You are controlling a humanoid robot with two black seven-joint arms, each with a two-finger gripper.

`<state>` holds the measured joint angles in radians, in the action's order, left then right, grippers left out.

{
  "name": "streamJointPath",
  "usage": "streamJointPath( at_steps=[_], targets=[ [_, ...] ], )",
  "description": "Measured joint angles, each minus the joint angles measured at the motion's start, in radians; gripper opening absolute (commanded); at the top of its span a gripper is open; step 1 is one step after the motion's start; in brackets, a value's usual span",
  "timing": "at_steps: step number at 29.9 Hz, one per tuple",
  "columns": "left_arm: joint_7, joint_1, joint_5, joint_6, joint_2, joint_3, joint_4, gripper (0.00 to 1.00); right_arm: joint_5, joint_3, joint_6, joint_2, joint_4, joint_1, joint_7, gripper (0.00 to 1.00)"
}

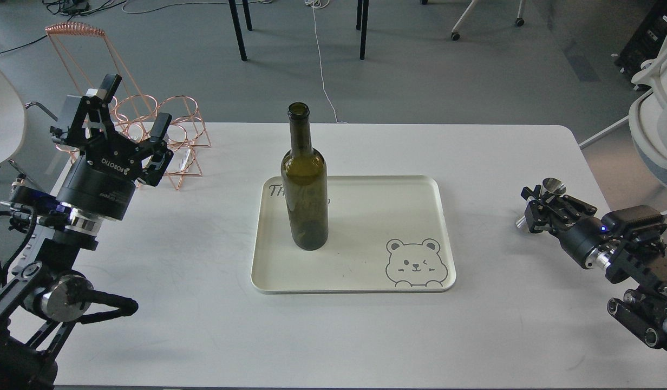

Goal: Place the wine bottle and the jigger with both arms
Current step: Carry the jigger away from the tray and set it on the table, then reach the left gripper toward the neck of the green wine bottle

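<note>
- Head view: the wine bottle [305,184] stands upright on the left half of a cream tray [360,284], which lies at the middle of the white table [214,303]; a bear drawing sits at the tray's near right corner.
- The left gripper [134,111] is raised over the table's left side, well apart from the bottle, with its fingers spread wide and nothing between them. A copper wire rack [174,135] stands just behind it.
- The right gripper [539,208] hovers low near the table's right edge, its fingers closed around the jigger [553,187], whose shiny cone shows above them, tilted.
</note>
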<state>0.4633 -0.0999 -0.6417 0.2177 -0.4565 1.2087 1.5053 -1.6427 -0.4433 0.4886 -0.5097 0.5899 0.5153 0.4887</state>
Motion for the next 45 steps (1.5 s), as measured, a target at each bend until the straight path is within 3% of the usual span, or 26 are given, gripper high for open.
streamJointPath(
  at_steps=[5,9,20,28,33,38,45],
  targets=[
    [0.000,0.000,-0.001,0.000,-0.001,0.000,0.001,0.98,0.001,0.001,0.000,-0.009,0.019,0.002,0.000,0.85],
    [-0.001,0.000,-0.001,0.000,-0.001,0.000,0.002,0.98,0.002,0.005,0.000,-0.057,0.081,-0.020,0.000,0.90],
    [-0.002,0.000,-0.046,0.002,-0.015,-0.002,0.009,0.98,0.170,0.124,0.000,-0.464,0.421,-0.154,0.000,0.91],
    [0.024,-0.003,-0.127,0.002,-0.084,-0.007,0.049,0.98,0.631,0.115,-0.004,-0.664,0.768,-0.139,0.000,0.92],
    [0.026,-0.006,-0.359,0.004,-0.155,-0.010,0.120,0.98,0.967,0.082,-0.113,-0.654,0.900,-0.012,0.000,0.92],
    [0.026,-0.019,-0.681,0.026,-0.241,-0.015,0.202,0.98,1.312,0.058,-0.242,-0.543,0.922,0.110,0.000,0.93],
    [0.026,-0.175,-1.166,0.040,-0.321,-0.089,0.224,0.98,1.496,-0.017,-0.274,-0.427,0.923,0.130,0.000,0.93]
  ],
)
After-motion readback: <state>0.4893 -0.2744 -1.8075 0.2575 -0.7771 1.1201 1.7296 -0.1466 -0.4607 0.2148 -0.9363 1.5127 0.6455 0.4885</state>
